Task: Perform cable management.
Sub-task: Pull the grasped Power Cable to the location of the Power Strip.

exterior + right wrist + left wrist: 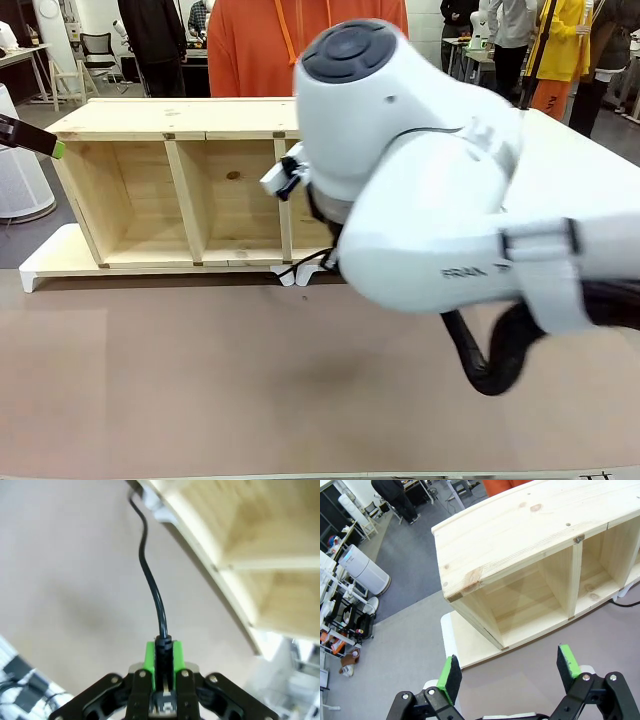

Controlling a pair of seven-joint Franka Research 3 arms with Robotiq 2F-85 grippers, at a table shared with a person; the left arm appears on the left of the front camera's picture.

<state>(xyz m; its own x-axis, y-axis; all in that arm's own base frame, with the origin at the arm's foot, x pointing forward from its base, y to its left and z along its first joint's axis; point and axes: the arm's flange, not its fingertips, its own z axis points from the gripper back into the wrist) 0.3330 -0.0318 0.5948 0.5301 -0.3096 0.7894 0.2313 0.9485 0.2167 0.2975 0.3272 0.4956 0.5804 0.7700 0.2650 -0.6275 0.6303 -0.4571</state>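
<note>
The right gripper (163, 654) is clamped on the thin, smooth black power cable (148, 575), which runs ahead from the fingertips toward the pale wooden open-fronted shelf (260, 540). The left gripper (512, 672) is spread wide, with nothing between its fingers.

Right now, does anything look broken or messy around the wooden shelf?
Yes, a little. The wooden shelf has a rough, chipped patch on its top's front edge near one corner, as if wood flaked off. And the cable wiggles loose across the table from the shelf's base to the right gripper, which pinches it.
</note>
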